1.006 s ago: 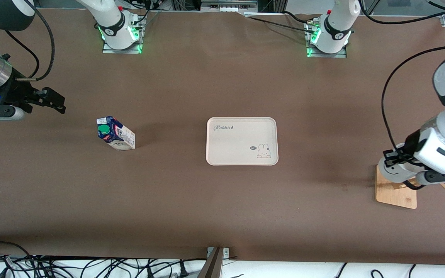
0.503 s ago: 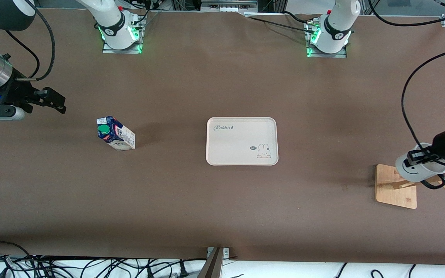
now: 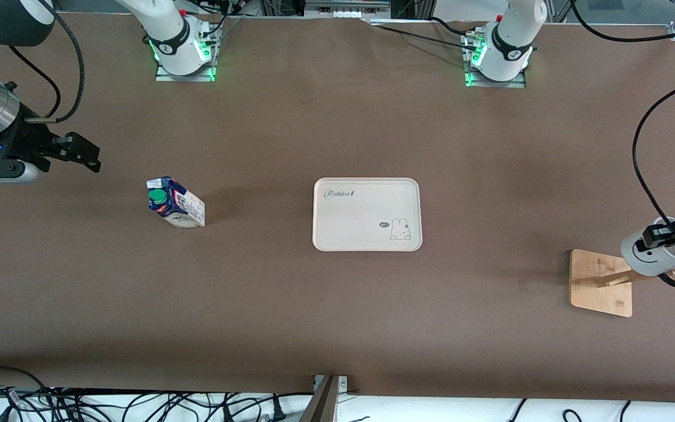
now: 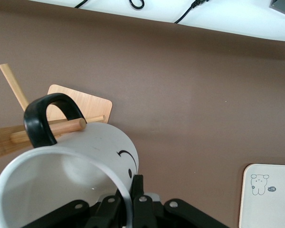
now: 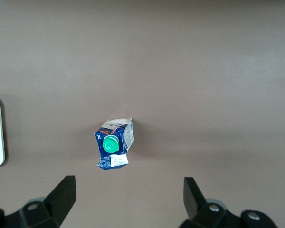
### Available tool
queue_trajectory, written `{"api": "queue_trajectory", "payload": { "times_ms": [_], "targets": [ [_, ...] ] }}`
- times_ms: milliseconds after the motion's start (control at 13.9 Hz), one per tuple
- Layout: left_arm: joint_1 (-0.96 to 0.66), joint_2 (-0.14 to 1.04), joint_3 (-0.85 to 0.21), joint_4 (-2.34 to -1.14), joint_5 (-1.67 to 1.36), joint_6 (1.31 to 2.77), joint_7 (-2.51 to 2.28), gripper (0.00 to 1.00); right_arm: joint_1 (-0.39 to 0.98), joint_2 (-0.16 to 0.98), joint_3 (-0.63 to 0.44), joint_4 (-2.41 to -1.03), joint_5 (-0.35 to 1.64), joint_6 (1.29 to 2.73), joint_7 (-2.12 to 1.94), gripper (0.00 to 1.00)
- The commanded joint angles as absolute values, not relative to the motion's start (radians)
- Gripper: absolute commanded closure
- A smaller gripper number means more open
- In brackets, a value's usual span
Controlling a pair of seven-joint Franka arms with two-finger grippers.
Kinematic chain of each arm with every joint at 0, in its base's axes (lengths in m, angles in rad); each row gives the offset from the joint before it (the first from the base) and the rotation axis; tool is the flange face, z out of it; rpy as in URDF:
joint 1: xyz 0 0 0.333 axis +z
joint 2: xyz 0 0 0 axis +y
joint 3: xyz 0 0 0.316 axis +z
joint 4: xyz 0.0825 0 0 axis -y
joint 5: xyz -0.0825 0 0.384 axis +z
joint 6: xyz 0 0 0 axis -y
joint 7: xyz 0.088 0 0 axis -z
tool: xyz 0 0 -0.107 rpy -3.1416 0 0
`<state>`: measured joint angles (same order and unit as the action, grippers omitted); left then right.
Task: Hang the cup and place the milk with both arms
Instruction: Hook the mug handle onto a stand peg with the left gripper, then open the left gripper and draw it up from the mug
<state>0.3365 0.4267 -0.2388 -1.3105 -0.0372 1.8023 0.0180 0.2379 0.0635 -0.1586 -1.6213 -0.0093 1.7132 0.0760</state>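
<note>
Just white cup (image 4: 71, 175) w/ blk handle, smiley.

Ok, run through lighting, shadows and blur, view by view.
Front view: even overhead light, soft shadows beside the milk and tray, green base lights glowing, and the left gripper cut by the frame edge. Left wrist view: the cup fills the lower left, slightly soft, with a bright strip past the table edge. Right wrist view: flat light, the right gripper open and in silhouette.
</note>
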Motion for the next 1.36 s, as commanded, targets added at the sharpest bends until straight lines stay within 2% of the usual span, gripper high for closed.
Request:
{"api": "queue_trajectory", "payload": {
  "times_ms": [0, 72, 144, 215, 431, 934, 1293],
  "targets": [
    [0.367, 0.431, -0.249, -1.316, -0.069, 1.799, 0.108, 0.92, 0.239, 0.072, -0.155, -1.598, -0.012, 1.707, 0.087, 0.00],
    [0.371, 0.433, -0.247, -1.318, -0.105, 1.798, 0.159, 0.58, 0.239, 0.072, -0.155, -1.600, -0.012, 1.707, 0.087, 0.00],
    [0.385, 0.434, -0.247, -1.327, -0.129, 1.799, 0.190, 0.16, 0.239, 0.072, -0.155, -1.600, -0.012, 1.707, 0.089, 0.00],
    [0.393, 0.436, -0.247, -1.331, -0.141, 1.798, 0.195, 0.00, 0.239, 0.072, -0.155, -1.598, -0.012, 1.707, 0.087, 0.00],
    [0.393, 0.423, -0.248, -1.324, -0.141, 1.758, 0.184, 0.00, 0.239, 0.072, -0.155, -1.600, -0.011, 1.707, 0.087, 0.00],
    [0.382, 0.276, -0.262, -1.318, -0.077, 1.589, 0.175, 0.00, 0.232, 0.072, -0.158, -1.600, 0.017, 1.709, 0.091, 0.00],
    [0.364, 0.213, -0.351, -1.318, -0.012, 1.485, 0.023, 0.00, 0.225, 0.072, -0.160, -1.601, 0.032, 1.707, 0.089, 0.00]
  ]
}}
